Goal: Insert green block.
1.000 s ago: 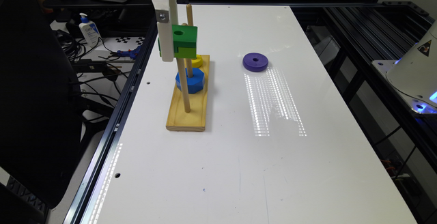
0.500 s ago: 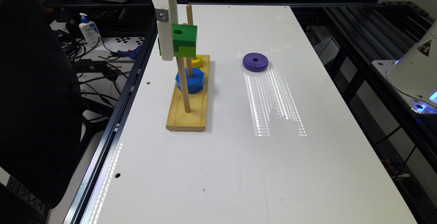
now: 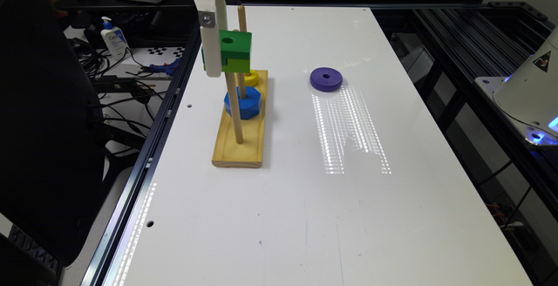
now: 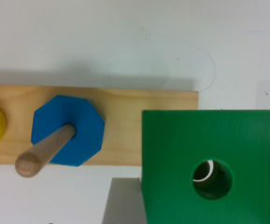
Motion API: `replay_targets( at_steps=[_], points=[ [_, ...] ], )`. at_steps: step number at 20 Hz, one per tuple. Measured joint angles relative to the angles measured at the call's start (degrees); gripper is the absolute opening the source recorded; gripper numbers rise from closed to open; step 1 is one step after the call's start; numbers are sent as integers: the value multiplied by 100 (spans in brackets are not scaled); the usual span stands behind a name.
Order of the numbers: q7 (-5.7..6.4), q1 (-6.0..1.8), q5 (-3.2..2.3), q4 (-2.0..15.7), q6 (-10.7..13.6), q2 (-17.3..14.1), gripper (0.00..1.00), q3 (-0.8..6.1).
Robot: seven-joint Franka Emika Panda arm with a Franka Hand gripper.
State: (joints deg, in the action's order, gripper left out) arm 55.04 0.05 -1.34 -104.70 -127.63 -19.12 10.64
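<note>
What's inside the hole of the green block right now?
Through the green block's hole, the wrist view shows a dark gap with a pale curved edge. Whether that edge is the peg's top is unclear. The wooden base under the block is mostly visible.

Green block (image 3: 234,50), blue octagon (image 3: 243,103), purple disc (image 3: 326,79), yellow ring (image 3: 250,77).

Green block (image 3: 234,52) above pegboard (image 3: 239,146)

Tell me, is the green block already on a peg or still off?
Cannot tell for sure. The green block is held high at the front peg's top; the wrist view shows only something pale inside its hole.
</note>
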Motion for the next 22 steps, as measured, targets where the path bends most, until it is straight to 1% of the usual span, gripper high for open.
replay_targets(
  at_steps=[15,19,22],
  points=[
    [0,1,-23,54,-71,-213,0,0],
    [0,2,-33,58,-143,-309,0,0],
    [0,2,-34,60,-145,-318,0,0]
  ],
)
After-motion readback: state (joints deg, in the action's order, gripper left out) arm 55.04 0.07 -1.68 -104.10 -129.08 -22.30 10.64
